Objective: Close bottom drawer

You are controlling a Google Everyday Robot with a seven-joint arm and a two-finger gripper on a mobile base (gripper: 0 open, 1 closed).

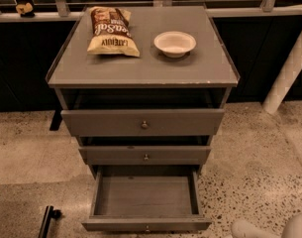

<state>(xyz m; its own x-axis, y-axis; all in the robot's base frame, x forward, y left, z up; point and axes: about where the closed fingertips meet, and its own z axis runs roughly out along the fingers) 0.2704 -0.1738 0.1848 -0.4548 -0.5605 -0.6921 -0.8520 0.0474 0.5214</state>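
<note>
The grey wooden cabinet [140,71] stands in the middle of the view. Its bottom drawer [145,224] is pulled far out, so its bare grey plank interior [145,195] shows. A small round knob [147,228] sits on its low front, at the lower edge of the view. The middle drawer [145,155] and the top drawer [143,123] each stand out a little. My arm [252,229] shows only as a white shape at the bottom right corner, right of the bottom drawer's front and apart from it.
A chip bag [112,31] and a white bowl [175,43] lie on the cabinet top. A white post [286,76] leans at the right. A black bar [47,219] lies on the speckled floor at the lower left. A dark wall runs behind.
</note>
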